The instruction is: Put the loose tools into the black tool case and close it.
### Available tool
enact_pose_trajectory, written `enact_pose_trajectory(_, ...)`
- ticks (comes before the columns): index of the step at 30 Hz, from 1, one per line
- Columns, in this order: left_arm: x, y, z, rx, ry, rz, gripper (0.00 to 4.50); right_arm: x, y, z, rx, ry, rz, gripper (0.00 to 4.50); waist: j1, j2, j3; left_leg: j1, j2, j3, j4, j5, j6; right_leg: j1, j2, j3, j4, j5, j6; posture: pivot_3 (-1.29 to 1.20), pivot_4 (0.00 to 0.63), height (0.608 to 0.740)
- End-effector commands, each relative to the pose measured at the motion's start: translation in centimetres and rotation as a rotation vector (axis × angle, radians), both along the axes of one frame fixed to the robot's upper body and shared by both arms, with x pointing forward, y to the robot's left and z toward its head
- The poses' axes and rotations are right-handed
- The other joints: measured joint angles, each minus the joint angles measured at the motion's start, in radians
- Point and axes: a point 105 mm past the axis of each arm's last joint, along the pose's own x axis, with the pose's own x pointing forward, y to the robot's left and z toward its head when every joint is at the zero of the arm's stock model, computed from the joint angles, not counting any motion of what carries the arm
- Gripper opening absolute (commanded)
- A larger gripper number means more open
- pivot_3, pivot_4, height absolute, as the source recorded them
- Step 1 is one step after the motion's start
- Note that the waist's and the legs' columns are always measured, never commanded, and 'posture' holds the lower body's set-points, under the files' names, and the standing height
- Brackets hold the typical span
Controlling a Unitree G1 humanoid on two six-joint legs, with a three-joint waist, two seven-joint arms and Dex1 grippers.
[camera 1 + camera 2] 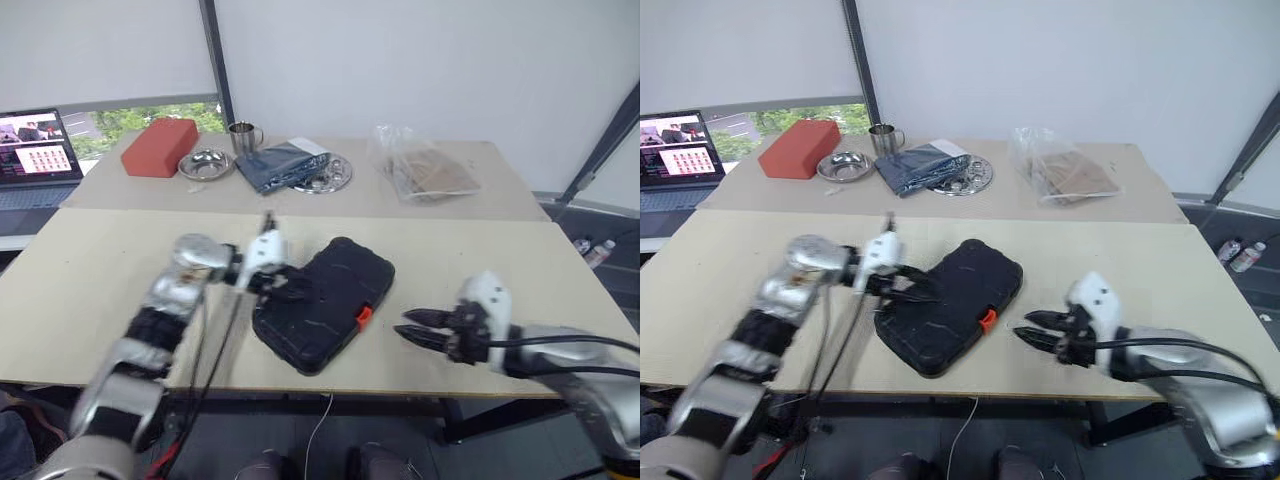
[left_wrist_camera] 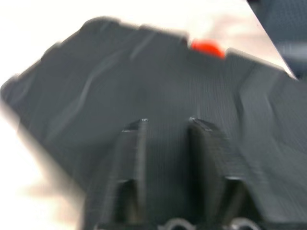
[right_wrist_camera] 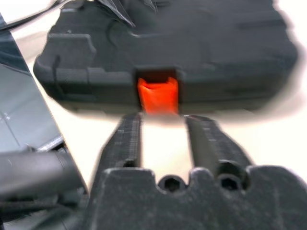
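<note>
Table: pale beige rectangular tabletop point(image 1: 90, 290) is bearing the case near its front edge, with a second table behind it carrying a red-orange box point(image 1: 159, 147), metal dishes and a clear bag.
Case: black hinged plastic tool case point(image 1: 325, 300) is lying flat and angled, lid down, its small orange latch point(image 1: 365, 318) facing the robot's right side; no loose tools are showing on the table.
Left arm: reaching in from the left and bending across, with the left gripper point(image 1: 285, 285) hovering over the case's lid near its left edge.
Left pincer: two black fingers point(image 2: 132, 158) are standing a narrow gap apart, holding nothing.
Right arm: stretching in low from the right, with the right gripper point(image 1: 420, 328) just beside the case and aiming at the latch.
Right pincer: fingers point(image 3: 127, 141) are standing parted, empty, lined up either side of the latch.
Step advice: likely securing the closed case; pressing the lid down with the left while the right is pushing the latch squarely should be keeping the case from sliding.
</note>
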Motion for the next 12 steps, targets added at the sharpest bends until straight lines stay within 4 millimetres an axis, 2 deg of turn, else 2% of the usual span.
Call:
enact_pose_trajectory(1,-2.9,4.2,4.1,-0.085,0.098,0.105,3.38,-1.5,-2.1,3.4,-0.020,-0.027,0.113,3.43,0.009,-0.001,0.003,0.000,0.000,0.000,0.000,0.000,0.000,0.000,0.000,0.000,0.000,0.000,0.000,0.00,0.150,0.736)
enact_pose_trajectory(4,-4.8,7.4,5.2,-0.070,0.129,0.212,4.45,-2.0,-3.8,5.0,-0.029,0.010,0.145,4.43,0.014,-0.001,0.007,-0.002,0.000,0.000,0.000,-0.001,0.001,-0.001,-0.002,-0.001,-0.001,-0.001,0.001,0.00,0.150,0.736)
enact_pose_trajectory(8,-5.9,9.4,4.7,-0.038,0.129,0.303,4.45,-2.0,-4.9,5.3,-0.072,0.017,0.167,4.43,0.039,0.002,0.009,0.000,-0.001,-0.001,0.000,-0.003,0.003,0.000,-0.007,-0.002,-0.005,-0.001,0.002,0.00,0.150,0.736)
enact_pose_trajectory(12,-6.4,9.4,4.0,-0.037,0.107,0.321,4.45,-2.0,-4.6,4.9,-0.056,0.014,0.198,4.43,0.045,0.002,0.010,-0.004,-0.003,-0.001,0.000,-0.008,-0.004,-0.001,-0.011,-0.003,-0.005,-0.001,0.002,0.00,0.150,0.736)
